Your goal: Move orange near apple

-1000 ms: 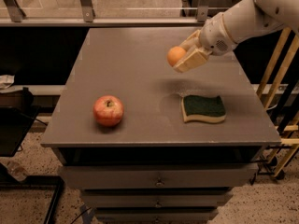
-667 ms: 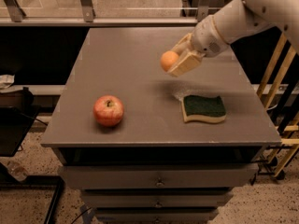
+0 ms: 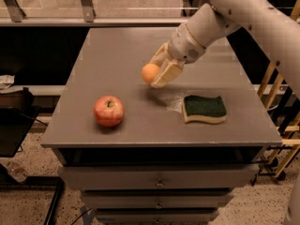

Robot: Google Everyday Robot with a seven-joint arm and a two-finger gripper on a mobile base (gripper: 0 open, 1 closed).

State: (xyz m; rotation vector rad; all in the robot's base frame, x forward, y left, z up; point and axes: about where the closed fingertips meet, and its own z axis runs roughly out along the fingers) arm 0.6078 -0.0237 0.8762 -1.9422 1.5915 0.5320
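my gripper [image 3: 158, 77] clamps small round orange fruit [image 3: 149, 72] above grey bench [image 3: 117, 50] middle; round red-yellow apple [image 3: 108, 110] near front-left edge, bare surface between.

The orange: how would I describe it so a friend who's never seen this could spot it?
Look at the grey table; the gripper hangs above its middle, shut on the orange. It is the small plain orange ball, off the surface, unlike the bigger red-yellow apple and the green sponge lying on the table.
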